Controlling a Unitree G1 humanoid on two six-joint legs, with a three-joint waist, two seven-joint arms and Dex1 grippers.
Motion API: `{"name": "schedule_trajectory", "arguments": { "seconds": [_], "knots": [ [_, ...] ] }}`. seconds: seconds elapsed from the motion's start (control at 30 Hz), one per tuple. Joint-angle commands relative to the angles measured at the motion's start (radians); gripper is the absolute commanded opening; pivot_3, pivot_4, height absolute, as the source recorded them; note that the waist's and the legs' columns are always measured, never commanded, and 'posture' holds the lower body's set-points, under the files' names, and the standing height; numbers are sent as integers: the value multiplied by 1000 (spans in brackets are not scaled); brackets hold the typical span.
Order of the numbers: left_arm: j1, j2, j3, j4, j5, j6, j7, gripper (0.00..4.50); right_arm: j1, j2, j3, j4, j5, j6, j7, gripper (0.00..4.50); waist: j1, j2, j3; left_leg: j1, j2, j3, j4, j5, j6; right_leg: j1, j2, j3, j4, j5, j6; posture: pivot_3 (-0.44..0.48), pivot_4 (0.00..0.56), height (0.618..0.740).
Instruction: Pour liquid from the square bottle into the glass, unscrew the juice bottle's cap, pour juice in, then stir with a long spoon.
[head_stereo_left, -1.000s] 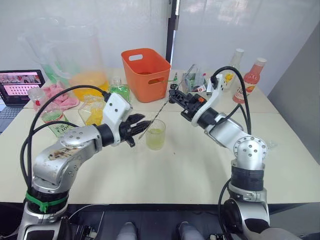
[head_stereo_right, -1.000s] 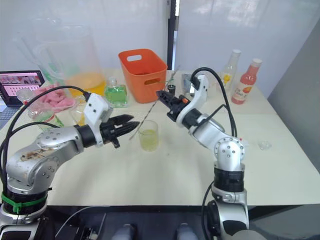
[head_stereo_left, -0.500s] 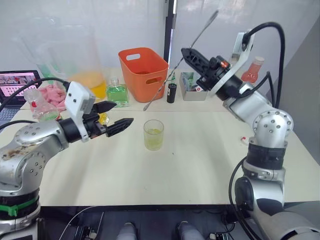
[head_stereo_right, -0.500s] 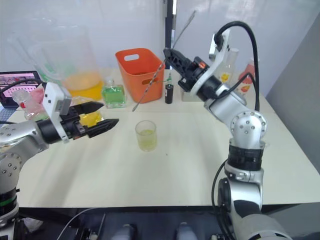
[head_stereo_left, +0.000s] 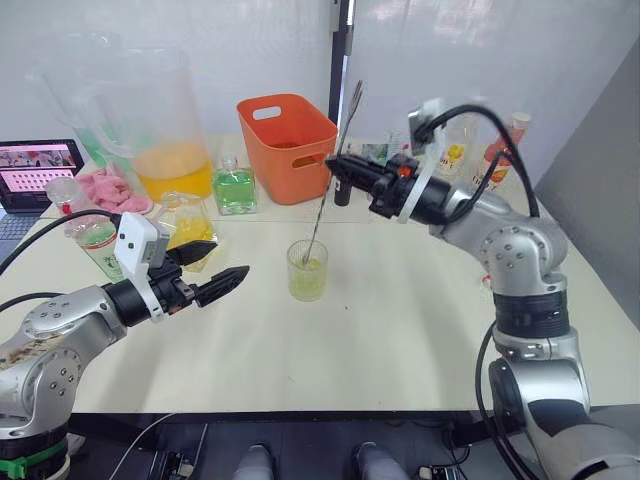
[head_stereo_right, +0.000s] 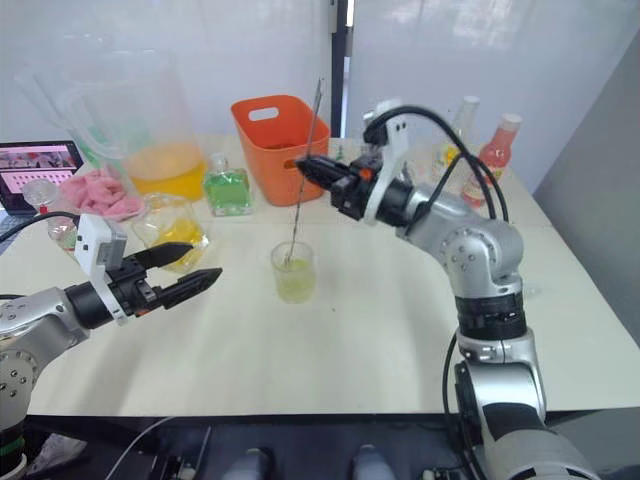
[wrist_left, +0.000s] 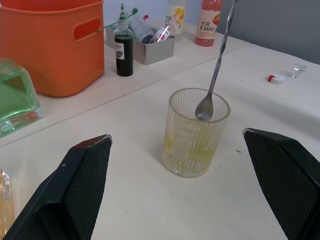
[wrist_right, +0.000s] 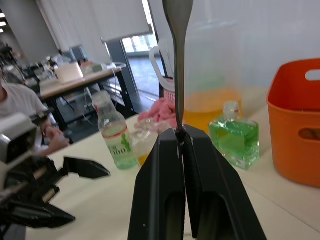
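The glass (head_stereo_left: 307, 270), ribbed and holding pale yellow-green liquid, stands mid-table. My right gripper (head_stereo_left: 333, 164) is shut on the long spoon (head_stereo_left: 318, 215), which stands almost upright with its bowl (wrist_left: 204, 109) inside the glass. In the right wrist view the stem (wrist_right: 178, 60) rises from between the closed fingers (wrist_right: 165, 165). My left gripper (head_stereo_left: 228, 262) is open and hovers left of the glass, apart from it. The square bottle (head_stereo_left: 185, 225) with yellow liquid stands behind that gripper. The juice bottle (head_stereo_left: 97, 238) with its green-and-white label stands at the far left.
An orange bin (head_stereo_left: 290, 140), a big pitcher (head_stereo_left: 170, 130) and a small green square bottle (head_stereo_left: 233, 185) line the back. A grey tray (wrist_left: 145, 42), a dark vial (wrist_left: 123, 47) and two bottles (head_stereo_left: 505, 145) are back right. Laptop (head_stereo_left: 40, 165) far left. A seated person (wrist_right: 15, 110) is nearby.
My right gripper swung the spoon down from a raised tilt to nearly upright, its bowl now in the glass. My left gripper drew back left, away from the glass, and opened wide.
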Motion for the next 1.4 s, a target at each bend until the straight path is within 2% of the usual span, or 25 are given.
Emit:
{"name": "schedule_trajectory", "arguments": {
  "seconds": [0.03, 0.47, 0.77, 0.93, 1.13, 1.27, 1.4],
  "knots": [
    [32, 44, -18, -50, 45, -58, -25, 4453, 0, -12, 19, -48, -69, -51, 43, 0, -1, 0, 0, 0, 0, 0, 0, 0, 0, 0, 0, 0, 0, 0, 0, 0, 150, 738],
    [85, 47, -37, -67, 61, -105, -25, 4453, 12, 25, 122, -40, -280, -161, 119, 0, -3, 0, 0, 0, 0, 0, 0, 0, 0, -1, 0, 0, 0, -1, -1, 0, 150, 738],
    [81, 37, -66, -66, 68, -115, -9, 4453, 8, 126, 119, 8, -338, -229, 125, 0, -4, 0, 0, 0, 0, 0, 0, 0, 0, 0, 0, 0, 1, -1, 0, 0, 150, 738],
    [89, 27, -94, -73, 78, -123, 0, 4453, 31, 143, 130, -22, -326, -202, 164, 0, -3, 0, 0, 0, 0, 0, -1, 0, 0, 0, 0, 0, 1, 0, -2, 0, 150, 738],
    [81, 27, -107, -70, 85, -128, 7, 4453, 50, 68, 145, -65, -327, -132, 243, 0, -3, 0, 0, 1, 0, 0, 0, 0, 0, 0, 0, 0, 1, 0, -2, 0, 150, 738],
    [87, 30, -117, -61, 101, -140, 0, 4453, 37, 7, 155, -26, -391, -180, 272, 0, -3, 0, 0, 1, 0, 0, 0, 0, 0, 0, 0, 0, 1, 0, -1, 0, 150, 738],
    [101, 24, -119, -65, 106, -146, -6, 4453, 20, 8, 152, 25, -428, -237, 279, 0, -4, 0, 0, 1, 0, 0, 0, 0, 0, 0, 0, -1, 1, -2, 0, 0, 150, 738]
  ]
}}
